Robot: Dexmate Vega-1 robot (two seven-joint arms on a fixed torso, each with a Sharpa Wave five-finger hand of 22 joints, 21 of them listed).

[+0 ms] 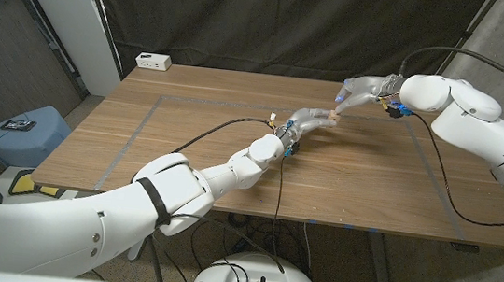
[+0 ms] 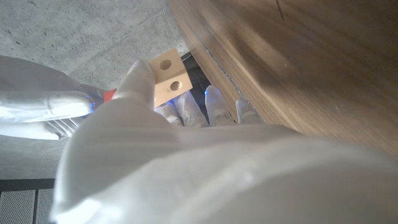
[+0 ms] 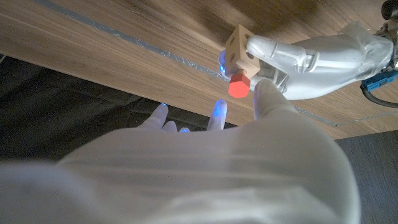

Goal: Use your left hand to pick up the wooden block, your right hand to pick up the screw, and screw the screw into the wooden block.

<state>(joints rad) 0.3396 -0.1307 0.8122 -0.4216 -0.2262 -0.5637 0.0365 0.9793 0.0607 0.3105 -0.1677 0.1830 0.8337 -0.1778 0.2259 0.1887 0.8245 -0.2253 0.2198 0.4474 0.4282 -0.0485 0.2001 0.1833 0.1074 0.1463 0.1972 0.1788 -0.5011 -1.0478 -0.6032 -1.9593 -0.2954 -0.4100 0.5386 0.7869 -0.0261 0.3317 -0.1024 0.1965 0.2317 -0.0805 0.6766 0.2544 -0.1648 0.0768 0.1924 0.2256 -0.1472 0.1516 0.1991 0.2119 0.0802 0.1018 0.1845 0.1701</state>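
Over the table's middle back, my left hand [image 1: 306,121] holds a small pale wooden block [image 1: 332,118] clear of the table. In the left wrist view the block [image 2: 168,78] shows two round holes and sits against my thumb. My right hand [image 1: 363,89] reaches in from the right, fingertips down at the block. In the right wrist view a red hex-headed screw [image 3: 237,86] is pressed against the block [image 3: 239,45], next to my right thumb tip [image 3: 266,98]. The left hand [image 3: 317,57] grips the block from the other side. The screw's shank is hidden.
The wooden table [image 1: 185,153] carries grey tape lines and a black cable [image 1: 226,124] along my left arm. A small white box [image 1: 153,59] lies at the back left corner. A blue stool [image 1: 23,131] stands beside the table's left edge. A black curtain hangs behind.
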